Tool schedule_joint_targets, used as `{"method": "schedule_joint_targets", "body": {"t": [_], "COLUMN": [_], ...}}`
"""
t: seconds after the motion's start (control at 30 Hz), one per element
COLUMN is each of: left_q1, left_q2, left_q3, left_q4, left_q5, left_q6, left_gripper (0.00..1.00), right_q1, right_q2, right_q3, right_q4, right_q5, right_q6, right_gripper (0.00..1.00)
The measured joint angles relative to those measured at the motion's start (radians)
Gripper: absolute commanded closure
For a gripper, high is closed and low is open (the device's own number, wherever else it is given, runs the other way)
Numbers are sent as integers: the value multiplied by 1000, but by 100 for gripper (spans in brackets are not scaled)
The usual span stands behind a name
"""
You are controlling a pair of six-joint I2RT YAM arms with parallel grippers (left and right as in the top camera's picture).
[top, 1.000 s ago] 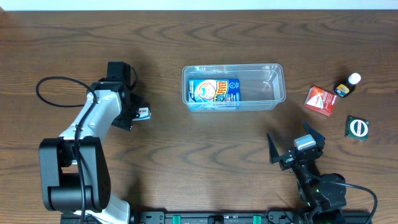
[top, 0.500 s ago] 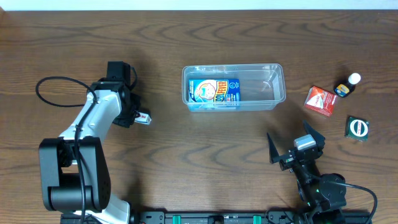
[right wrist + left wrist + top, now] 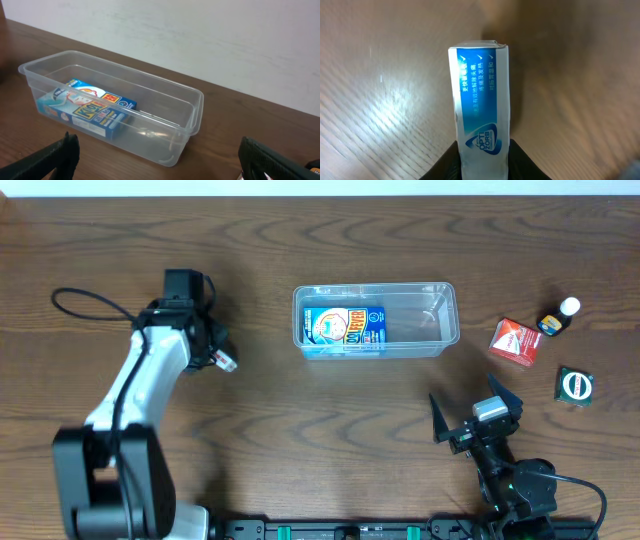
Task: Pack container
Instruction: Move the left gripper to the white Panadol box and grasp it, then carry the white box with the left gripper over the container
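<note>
L gripper clamped on small blue-white cardboard box, long axis along fingers, left of clear rectangular plastic container. R gripper wide open, empty, near container's right end.

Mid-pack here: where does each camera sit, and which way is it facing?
Overhead: above the table, facing straight down; shows the left claw, the right claw and the container.
Left wrist: behind the left claw, facing down at the tabletop; its claw grips a small box.
Right wrist: low, facing across the table toward the wall; its open fingers frame the view.
Shared: overhead and right wrist both show the container holding a blue box.
</note>
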Motion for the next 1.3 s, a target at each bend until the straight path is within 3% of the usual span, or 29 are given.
{"method": "schedule_joint_targets", "body": {"t": [0.23, 0.47, 0.7, 1.0, 1.13, 1.3], "left_q1": [0, -12, -156, -360, -401, -413], "left_q2": [-237, -383, -378, -353, -321, -234], "left_q3": [6, 14, 14, 14, 16, 76], "left_q4": [113, 249, 306, 325, 359, 353], "left_q5": [81, 303, 470, 517, 521, 521], "left_q6": [278, 409, 559, 765, 808, 840], "left_gripper": [73, 77, 77, 78, 92, 92], "right_q1": [0, 0, 0, 0, 0, 0], "right_q2": [0, 0, 0, 0, 0, 0], "right_q3": [0, 0, 0, 0, 0, 0], "right_q4": [0, 0, 0, 0, 0, 0], "right_q5": [0, 0, 0, 0, 0, 0], "right_q6": [0, 0, 0, 0, 0, 0], "right_gripper": [1, 1, 1, 1, 1, 1]}}
